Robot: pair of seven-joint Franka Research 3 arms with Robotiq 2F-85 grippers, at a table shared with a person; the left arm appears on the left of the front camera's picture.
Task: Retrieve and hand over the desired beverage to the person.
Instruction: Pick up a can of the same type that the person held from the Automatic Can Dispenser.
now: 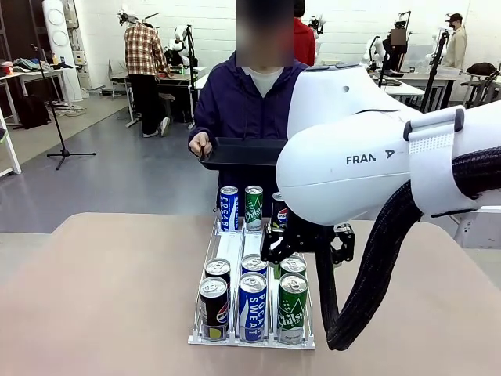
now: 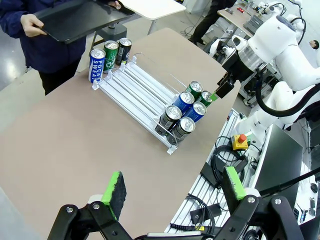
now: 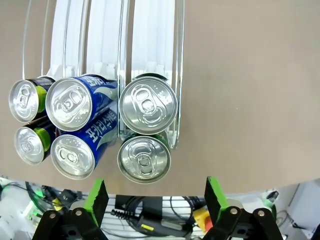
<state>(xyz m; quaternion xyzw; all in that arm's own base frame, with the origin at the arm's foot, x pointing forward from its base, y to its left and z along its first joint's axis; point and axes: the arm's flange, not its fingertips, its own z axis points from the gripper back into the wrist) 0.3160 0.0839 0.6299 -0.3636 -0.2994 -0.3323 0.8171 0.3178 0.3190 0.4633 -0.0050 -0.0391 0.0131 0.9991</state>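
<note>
A clear wire rack (image 1: pixel 231 247) holds drink cans in three lanes. At its near end stand black Pepsi cans (image 1: pixel 213 307), blue Pocari Sweat cans (image 1: pixel 252 305) and green Chilsung cans (image 1: pixel 292 307), two of each. Three more cans (image 1: pixel 254 207) stand at the far end. My right gripper (image 1: pixel 307 249) hangs open just above the near green cans (image 3: pixel 148 105), its green pads (image 3: pixel 97 197) wide apart and touching nothing. My left gripper (image 2: pixel 174 190) is open and high above the table's corner, far from the rack (image 2: pixel 140 85). The person (image 1: pixel 250 102) stands across the table holding a black tray (image 1: pixel 243 153).
The tan table (image 1: pixel 102 298) has bare surface to the left and right of the rack. My right arm's white body (image 1: pixel 352 164) fills the right foreground. Other people and tables stand far behind. A red stop button (image 2: pixel 242 138) and cables lie off the table's edge.
</note>
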